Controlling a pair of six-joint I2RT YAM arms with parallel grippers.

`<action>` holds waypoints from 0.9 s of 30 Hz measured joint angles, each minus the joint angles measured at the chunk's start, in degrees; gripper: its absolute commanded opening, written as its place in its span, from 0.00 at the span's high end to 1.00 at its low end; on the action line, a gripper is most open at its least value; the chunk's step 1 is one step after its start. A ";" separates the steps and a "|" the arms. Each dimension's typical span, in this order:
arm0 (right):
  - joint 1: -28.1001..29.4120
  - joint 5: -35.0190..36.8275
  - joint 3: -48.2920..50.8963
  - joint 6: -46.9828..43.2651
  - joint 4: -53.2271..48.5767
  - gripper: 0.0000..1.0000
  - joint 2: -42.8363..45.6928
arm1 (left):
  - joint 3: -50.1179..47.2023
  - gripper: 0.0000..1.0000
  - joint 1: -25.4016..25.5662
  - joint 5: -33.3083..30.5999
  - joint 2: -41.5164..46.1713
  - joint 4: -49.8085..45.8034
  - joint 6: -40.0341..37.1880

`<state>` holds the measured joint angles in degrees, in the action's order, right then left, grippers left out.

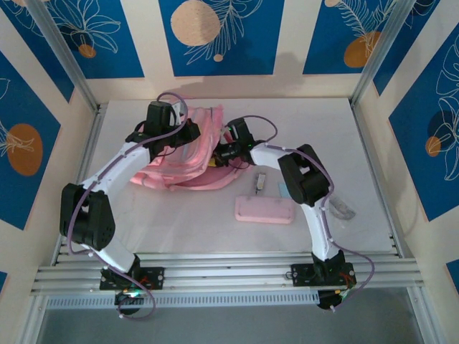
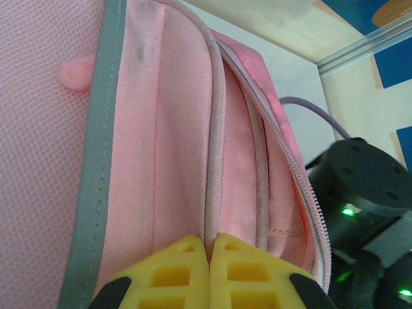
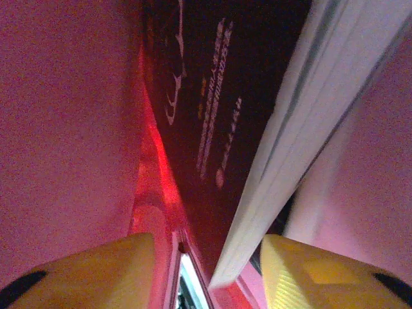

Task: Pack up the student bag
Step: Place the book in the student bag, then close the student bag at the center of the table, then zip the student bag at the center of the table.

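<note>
A: Start at the left gripper (image 2: 209,248). How do its jaws stand?

B: Clenched. The two yellow fingers (image 2: 180,273) meet on a pink piped edge at the mouth of the student bag (image 2: 167,161). The piping runs straight up from between them.

A: And around that?

B: Pink lining on either side, a zip track to the right, and a grey-blue band and pink mesh to the left. Past the zip sits the black right arm (image 2: 367,187), with green lights lit.

A: The right gripper (image 3: 207,241)?

B: Its jaws stand apart inside the bag, in a reddish gloom. A book (image 3: 212,96) with a dark printed cover and a white page edge slants between them. Whether the pads press it, I cannot tell.

A: Where is the bag from above?

B: It lies on the white table (image 1: 323,129), left of centre and toward the back. Both arms reach to it, the right one entering from its right side. A flat pink pencil case (image 1: 264,210) lies nearer the arm bases, apart from the bag.
</note>
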<state>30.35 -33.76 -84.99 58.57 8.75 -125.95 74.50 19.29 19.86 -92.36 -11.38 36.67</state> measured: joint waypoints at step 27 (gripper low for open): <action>0.83 24.63 18.21 -20.83 -32.70 0.38 38.88 | -32.87 0.23 0.33 -13.27 25.97 5.60 7.96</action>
<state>31.18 -9.13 -66.78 37.74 -23.94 -87.07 41.63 19.62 6.59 -66.39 -5.78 44.62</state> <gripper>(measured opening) 0.624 0.764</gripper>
